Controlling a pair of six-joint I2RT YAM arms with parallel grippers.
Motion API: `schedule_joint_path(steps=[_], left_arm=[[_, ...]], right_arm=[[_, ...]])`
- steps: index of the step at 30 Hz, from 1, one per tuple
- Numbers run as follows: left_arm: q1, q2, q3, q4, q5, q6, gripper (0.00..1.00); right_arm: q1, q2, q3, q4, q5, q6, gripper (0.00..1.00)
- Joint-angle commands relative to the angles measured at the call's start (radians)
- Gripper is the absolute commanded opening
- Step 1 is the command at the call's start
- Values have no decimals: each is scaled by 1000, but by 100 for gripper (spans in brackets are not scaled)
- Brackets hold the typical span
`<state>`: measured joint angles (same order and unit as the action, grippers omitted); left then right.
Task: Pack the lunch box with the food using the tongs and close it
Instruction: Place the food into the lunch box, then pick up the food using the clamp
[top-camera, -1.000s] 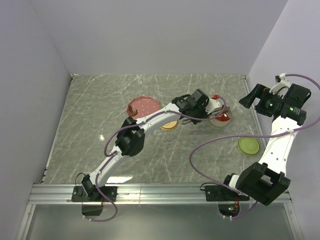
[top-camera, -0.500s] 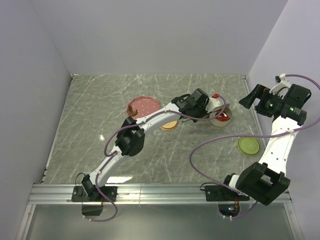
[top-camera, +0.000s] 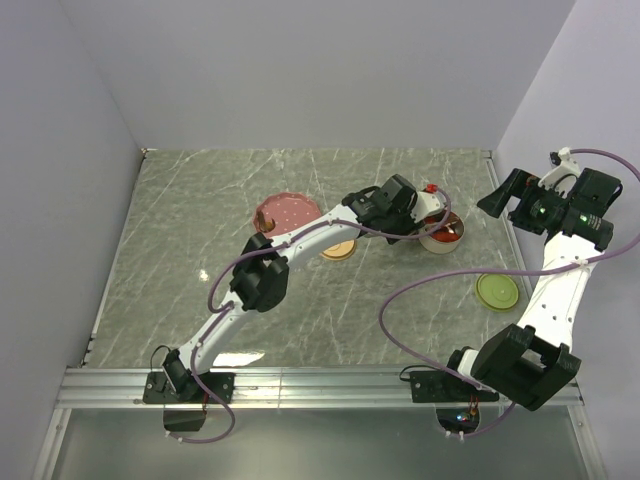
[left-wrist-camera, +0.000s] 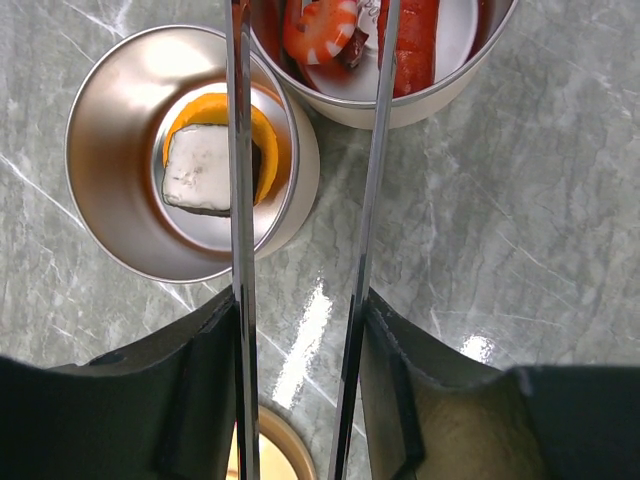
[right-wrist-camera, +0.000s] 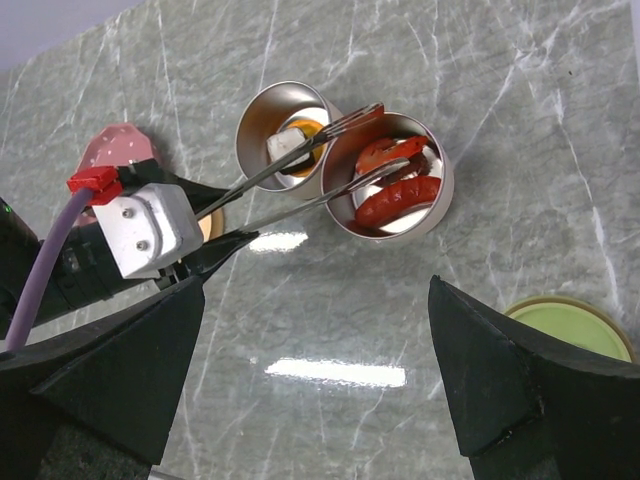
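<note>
The lunch box is two round steel tins side by side. The left tin (left-wrist-camera: 110, 210) holds a round orange piece (left-wrist-camera: 266, 150) under a dark-and-pale block (left-wrist-camera: 198, 170). Red-orange sausages (right-wrist-camera: 395, 203) lie in the right tin (right-wrist-camera: 441, 200), together with a striped red piece (left-wrist-camera: 320, 25). My left gripper (left-wrist-camera: 300, 325) is part open, still holding the tongs (left-wrist-camera: 372, 190), one thin arm against each finger. The tongs' tips reach over the right tin (top-camera: 443, 237) with nothing between them. High at the right, my right gripper (right-wrist-camera: 315, 370) stands open and holds nothing.
A green lid (top-camera: 496, 292) lies on the marble table in front of the right arm. A tan lid (top-camera: 340, 250) sits under the left forearm. The pink dotted plate (top-camera: 287, 212) lies left of the tins. Grey walls close the table's back and sides.
The left gripper has eased and the tongs' arms have sprung wider apart over the tins. The right arm has not moved.
</note>
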<state>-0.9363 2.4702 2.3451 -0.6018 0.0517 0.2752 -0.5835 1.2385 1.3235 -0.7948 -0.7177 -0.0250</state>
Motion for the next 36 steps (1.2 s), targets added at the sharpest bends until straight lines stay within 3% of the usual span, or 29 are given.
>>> schedule_joint_path(steps=[1,11,26,32,36], left_arm=[[1,-122,5,42,11,-13,49],[73,-376,-121,-19,63,-86,49],[454,-804,-592,-180,126,-33,48],[620,-895,-754,-260,116,10,47],[674,-938,-906,-259,97,-7,47]], right_arm=[[-12,-11,45,-3,-26,-12,100],[-9,-13,77,-21,-55,-18,100],[66,18,79,-4,-46,-10,100],[113,24,69,6,-14,-6,100],[123,22,63,14,3,-6,100]])
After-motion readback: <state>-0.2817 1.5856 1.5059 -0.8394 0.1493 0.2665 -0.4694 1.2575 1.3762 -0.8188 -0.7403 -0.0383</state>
